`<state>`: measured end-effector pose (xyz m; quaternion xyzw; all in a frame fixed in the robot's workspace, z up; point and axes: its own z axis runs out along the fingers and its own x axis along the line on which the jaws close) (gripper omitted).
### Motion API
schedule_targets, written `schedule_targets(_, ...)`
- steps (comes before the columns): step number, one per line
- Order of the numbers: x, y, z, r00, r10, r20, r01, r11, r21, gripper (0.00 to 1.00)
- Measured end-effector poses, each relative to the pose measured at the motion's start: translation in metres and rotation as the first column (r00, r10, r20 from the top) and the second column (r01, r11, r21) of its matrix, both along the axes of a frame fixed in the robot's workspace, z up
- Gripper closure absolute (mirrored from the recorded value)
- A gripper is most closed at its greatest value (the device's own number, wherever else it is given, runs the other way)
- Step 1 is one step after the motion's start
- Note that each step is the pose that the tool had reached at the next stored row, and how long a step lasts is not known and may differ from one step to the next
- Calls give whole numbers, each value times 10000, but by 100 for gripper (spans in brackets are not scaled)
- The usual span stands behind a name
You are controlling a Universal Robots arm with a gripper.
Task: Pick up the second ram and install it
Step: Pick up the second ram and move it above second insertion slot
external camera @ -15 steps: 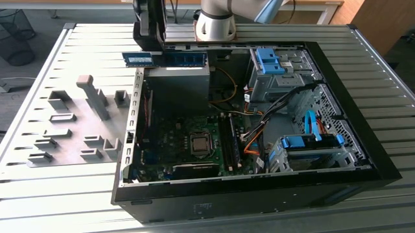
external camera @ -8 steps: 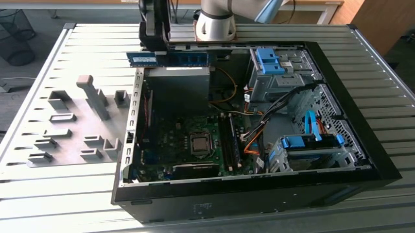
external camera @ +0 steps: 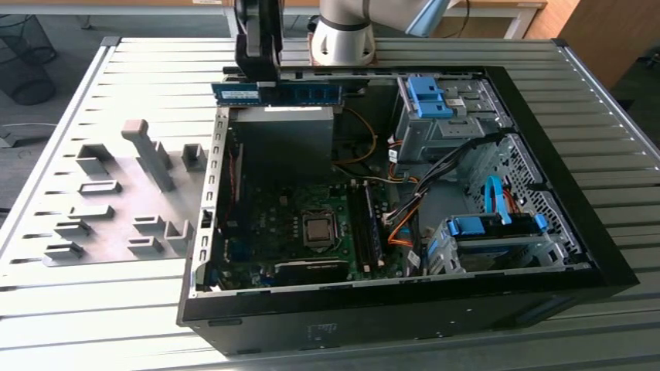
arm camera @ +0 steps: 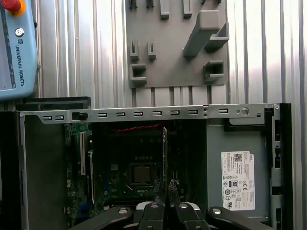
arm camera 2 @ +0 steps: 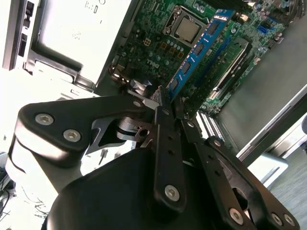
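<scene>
Pincer (external camera: 268,81): clamped shut on the second ram (external camera: 277,93), fingers pinching its upper long edge near mid-length; grip seen close in the second wrist view (arm camera 2: 169,101).
Second ram: blue-green strip with black chips, held level in the air over the far end of the open case (external camera: 413,309), not in a slot; edge-on in the first wrist view (arm camera: 165,153).
Below ram: gray power supply (external camera: 280,131).
Motherboard (external camera: 278,224): green, CPU socket (external camera: 317,228) mid-board, memory slots (external camera: 364,220) just beside it toward the exterior view's right.
In the way: orange cables (external camera: 403,228) and black cables crowd the slots' far side; blue-bracketed drive cages (external camera: 428,97) beyond.
Holder blocks (external camera: 124,193): gray, on the tabletop (external camera: 103,309) at the exterior view's left of the case, well apart from the pincer.
Teach pendant (arm camera: 17,48): pale blue, near the case.
</scene>
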<state>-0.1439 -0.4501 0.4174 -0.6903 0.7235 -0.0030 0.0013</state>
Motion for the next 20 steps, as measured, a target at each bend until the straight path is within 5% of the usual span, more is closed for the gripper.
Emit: schedule_targets(20,243,0,0,10000,0,0,0,10000,0,86)
